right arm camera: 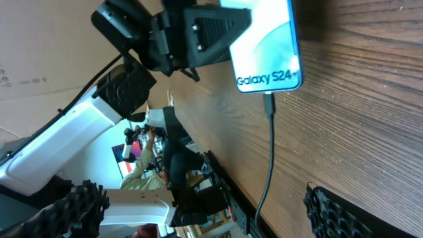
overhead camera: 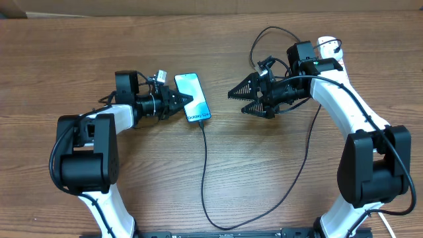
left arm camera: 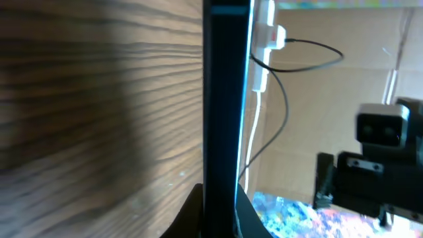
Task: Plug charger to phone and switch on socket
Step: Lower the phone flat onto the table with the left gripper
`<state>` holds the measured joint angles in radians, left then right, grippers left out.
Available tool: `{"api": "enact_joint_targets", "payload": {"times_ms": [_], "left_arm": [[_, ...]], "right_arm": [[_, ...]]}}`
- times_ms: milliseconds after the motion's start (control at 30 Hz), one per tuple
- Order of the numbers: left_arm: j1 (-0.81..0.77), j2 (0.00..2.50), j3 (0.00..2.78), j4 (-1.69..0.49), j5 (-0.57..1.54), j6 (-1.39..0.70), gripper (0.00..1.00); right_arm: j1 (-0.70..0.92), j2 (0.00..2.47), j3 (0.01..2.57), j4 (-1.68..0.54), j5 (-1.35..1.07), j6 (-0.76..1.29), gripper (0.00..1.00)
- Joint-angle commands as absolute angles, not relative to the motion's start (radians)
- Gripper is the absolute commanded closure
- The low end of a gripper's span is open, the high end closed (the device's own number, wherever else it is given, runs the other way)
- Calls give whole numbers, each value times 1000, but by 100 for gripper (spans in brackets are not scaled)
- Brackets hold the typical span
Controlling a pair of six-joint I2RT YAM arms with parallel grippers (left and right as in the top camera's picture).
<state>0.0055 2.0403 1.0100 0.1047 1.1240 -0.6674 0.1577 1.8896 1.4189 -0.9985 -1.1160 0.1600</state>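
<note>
The phone [overhead camera: 192, 96] is held above the wooden table with its light-blue screen lit; "Galaxy S24" reads on the phone [right arm camera: 266, 46] in the right wrist view. My left gripper [overhead camera: 184, 102] is shut on its left long edge, and in the left wrist view the phone [left arm camera: 221, 99] runs as a dark band between the fingertips [left arm camera: 195, 198]. The charger's connector [right arm camera: 269, 103] sits in the phone's bottom port, and its black cable [overhead camera: 205, 172] loops toward the front edge and back right. My right gripper [overhead camera: 242, 99] hangs open to the phone's right, holding nothing. The white socket [left arm camera: 267, 33] lies far back.
The charger cable's slack sweeps across the table's front middle and up under the right arm [overhead camera: 344, 106]. A black rail [overhead camera: 225, 233] lines the front edge. Cardboard [left arm camera: 344, 73] stands behind the table. A person [right arm camera: 149, 155] sits beyond the table's edge.
</note>
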Motion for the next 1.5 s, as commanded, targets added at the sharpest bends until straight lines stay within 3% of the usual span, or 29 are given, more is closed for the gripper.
{"api": "enact_joint_targets", "payload": {"times_ms": [0, 833, 1467], "left_arm": [[-12, 2055, 1016, 112, 1086, -691, 96], [-61, 2055, 1016, 123, 912, -734, 95], [-61, 2055, 1016, 76, 879, -713, 87]], "right_arm": [[155, 1863, 1422, -999, -1107, 148, 3], [155, 1863, 1422, -1013, -1107, 148, 3], [155, 1863, 1422, -1019, -1107, 148, 3]]}}
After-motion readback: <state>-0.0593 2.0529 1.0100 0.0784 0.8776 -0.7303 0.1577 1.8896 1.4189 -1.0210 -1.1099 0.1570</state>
